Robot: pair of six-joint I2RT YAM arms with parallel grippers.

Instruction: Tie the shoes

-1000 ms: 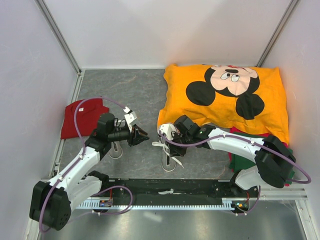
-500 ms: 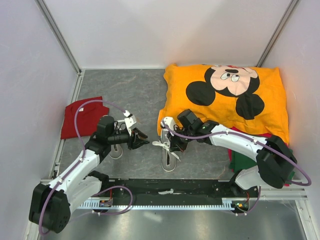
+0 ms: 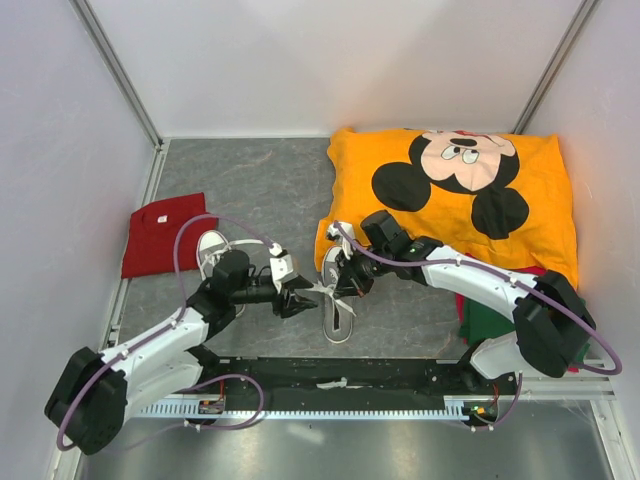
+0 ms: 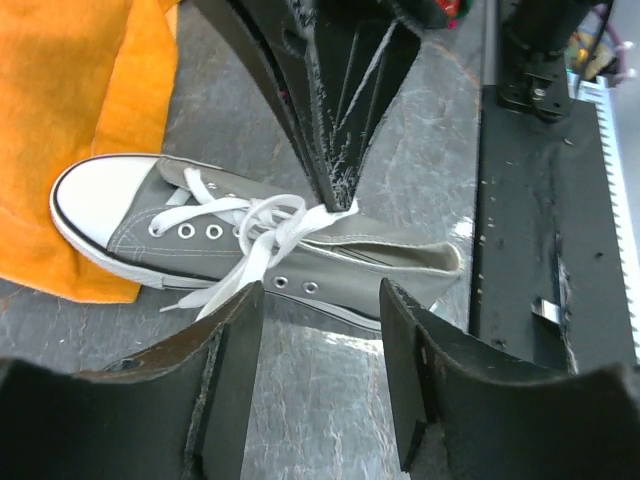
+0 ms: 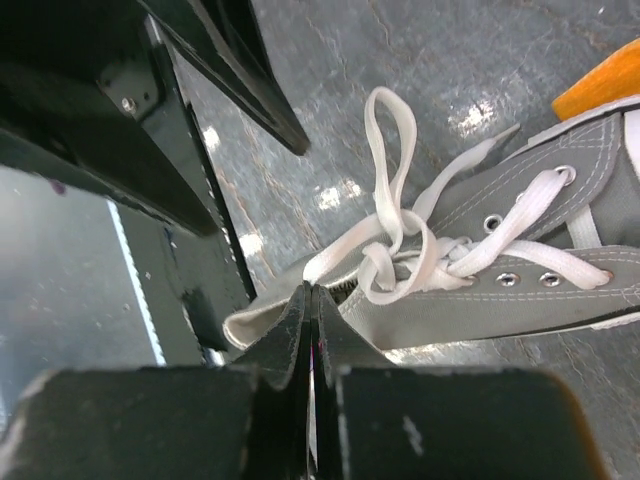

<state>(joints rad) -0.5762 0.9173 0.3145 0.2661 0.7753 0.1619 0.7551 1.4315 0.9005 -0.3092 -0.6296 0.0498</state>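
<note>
Your right end effector [image 5: 312,300] is pinched fully shut, its two fingers pressed flat together. Its tip grips a strand of the white laces [image 5: 392,258] right above the open collar of the grey sneaker [image 5: 470,315]. From that tip the laces run in a loose loop and a tangle to the upper eyelets.

Your left end effector [image 4: 320,375] stands wide, with nothing between its fingers. It hovers low over the worktop [image 4: 420,150] just beside the same sneaker and faces its side, so the collar and the pinched lace lie straight ahead of the gap, apart from both fingers. The two end effectors face each other across the shoe, near one another but not touching.

The sneaker sits upright between your arms, its white toe cap [image 4: 95,200] at the edge of the orange cloth [image 4: 90,90] and its heel toward the black base plate [image 4: 520,230]. The second sneaker [image 3: 211,247] sits further left, behind your left arm, near the red cloth [image 3: 160,235] and well apart from both end effectors
</note>
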